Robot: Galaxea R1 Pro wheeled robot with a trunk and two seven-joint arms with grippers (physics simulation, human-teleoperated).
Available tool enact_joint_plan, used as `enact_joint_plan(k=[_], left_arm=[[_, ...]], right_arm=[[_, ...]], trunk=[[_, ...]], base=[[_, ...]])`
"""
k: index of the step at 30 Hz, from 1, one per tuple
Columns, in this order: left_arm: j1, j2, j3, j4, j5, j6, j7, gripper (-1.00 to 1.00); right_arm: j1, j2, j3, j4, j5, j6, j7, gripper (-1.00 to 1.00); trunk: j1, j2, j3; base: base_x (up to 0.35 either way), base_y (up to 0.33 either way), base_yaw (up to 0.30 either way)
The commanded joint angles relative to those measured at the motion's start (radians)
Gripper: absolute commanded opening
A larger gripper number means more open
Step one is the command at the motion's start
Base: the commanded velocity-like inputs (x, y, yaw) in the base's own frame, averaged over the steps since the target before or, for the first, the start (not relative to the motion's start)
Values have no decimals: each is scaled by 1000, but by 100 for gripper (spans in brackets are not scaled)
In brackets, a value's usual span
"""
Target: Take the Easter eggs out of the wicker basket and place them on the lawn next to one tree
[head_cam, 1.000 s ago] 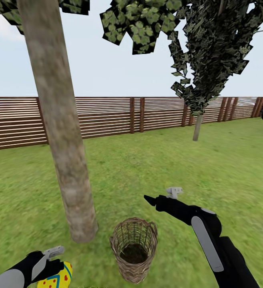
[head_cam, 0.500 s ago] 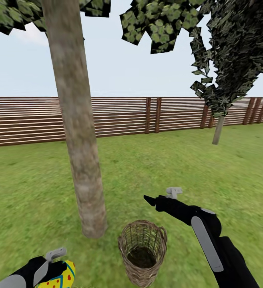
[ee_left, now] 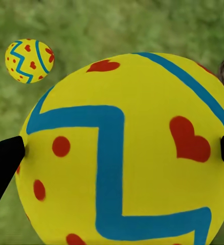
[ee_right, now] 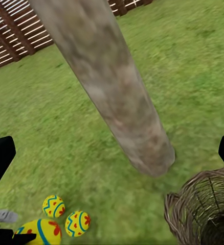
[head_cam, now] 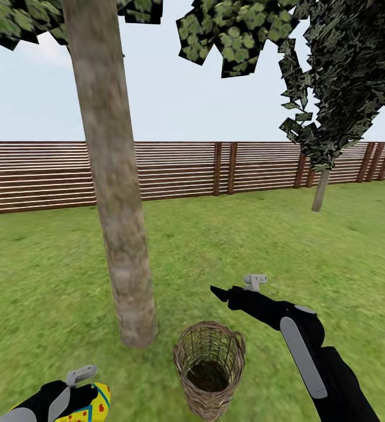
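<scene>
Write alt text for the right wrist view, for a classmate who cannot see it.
A thick grey-brown tree trunk slants across green lawn, with two painted yellow Easter eggs lying on the grass near its foot. A third egg shows at the edge beside them, the wicker basket stands nearby, and a slatted wooden fence runs behind.

The light is bright, flat daylight with almost no cast shadows or glare. The lawn point(ee_left: 117, 25) behind the held egg point(ee_left: 125, 153) is blurred; the head view is sharp.
</scene>
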Motion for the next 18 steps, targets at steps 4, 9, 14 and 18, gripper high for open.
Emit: enact_joint_plan(k=[4,9,14,18], left_arm=[[-1,0,8,-3,0,-1,1,-100],[-1,0,8,-3,-2,-92,3,-100],[-1,0,8,-2,-2,-137,5,-100],[-1,1,10,-1,-1,-129,6,-100]], right_arm=[[-1,0,0,-2,2,4,4,100],[-1,0,1,-2,2,3,4,100],[-1,-1,-1,-2,2,4,2,100],[-1,-1,-2,-2,2,4,2,100]], trunk=[[15,-29,-14],[35,-64,-30],[54,-99,-45],[69,-127,-58]], base=[[0,0,0],[0,0,0],[0,0,0],[0,0,0]])
